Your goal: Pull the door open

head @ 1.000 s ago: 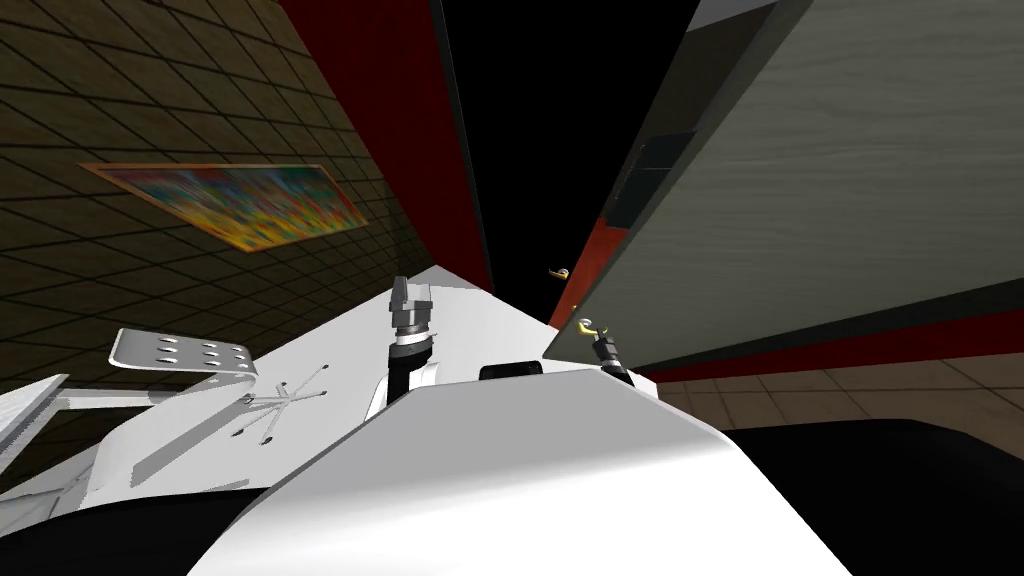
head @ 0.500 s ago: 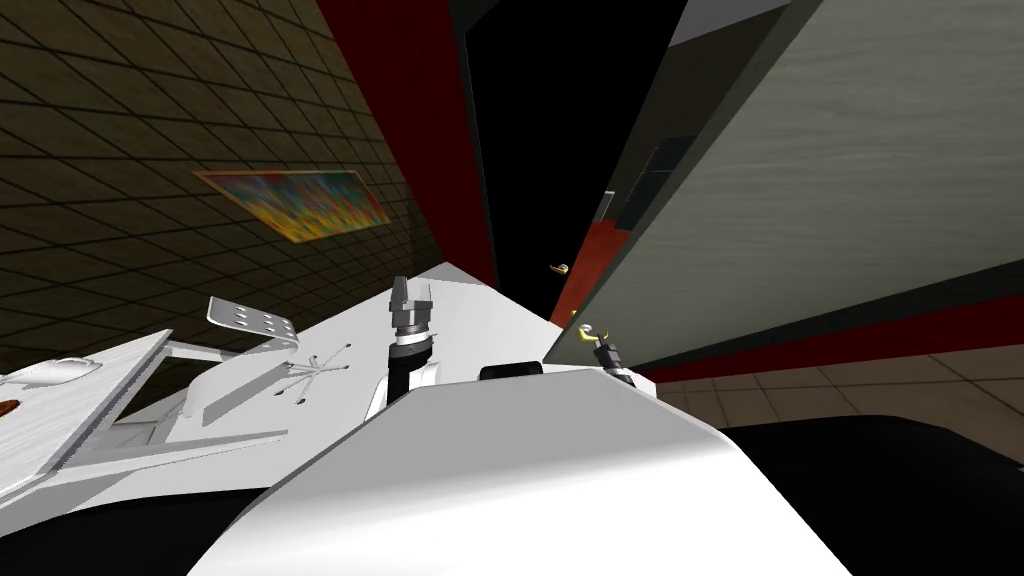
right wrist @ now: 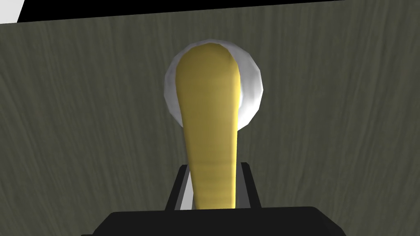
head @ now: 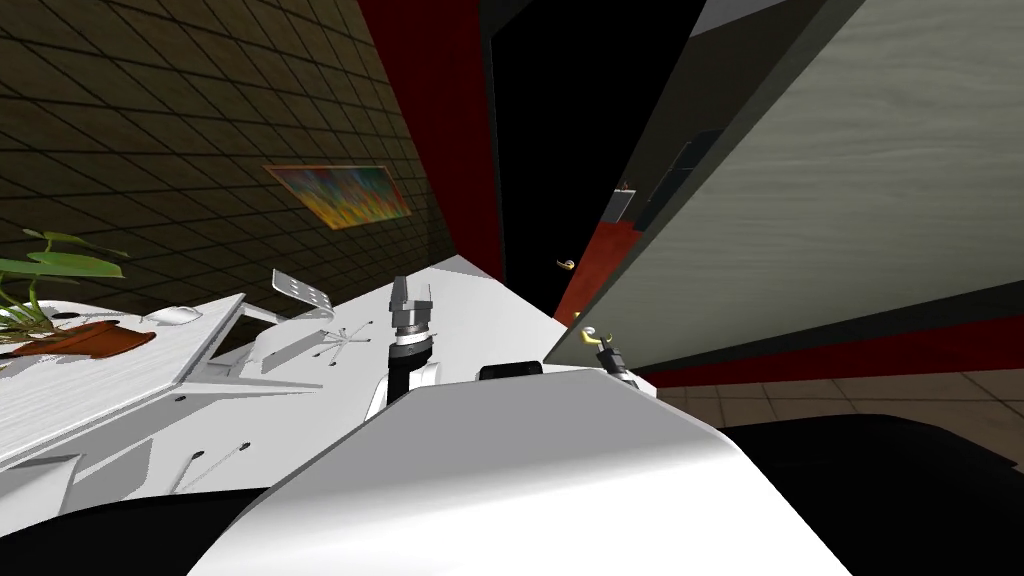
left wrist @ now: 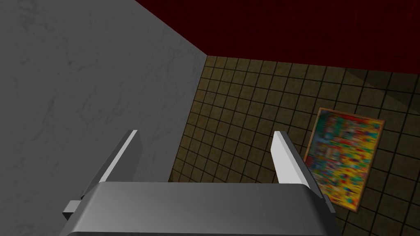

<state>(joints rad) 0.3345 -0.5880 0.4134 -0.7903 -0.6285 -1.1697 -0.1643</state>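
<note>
The grey-green wood-grain door stands swung open on the right, with a black area beyond its free edge. Its yellow lever handle sits on a white round plate. My right gripper is shut on the lever's end, its fingers pressing both sides. In the head view that gripper sits at the door's lower edge by the handle. A second yellow handle pokes out on the door's far side. My left gripper is open and holds nothing; it is raised in front of my chest.
A dark tiled wall with a colourful picture runs along the left. A white desk with a potted plant and a white chair stand at left. A red wall frames the doorway. Tiled floor lies at right.
My whole view has turned left relative to the room: picture and chair slid right, desk and plant came into sight. The door has swung further open with my right gripper on the handle.
</note>
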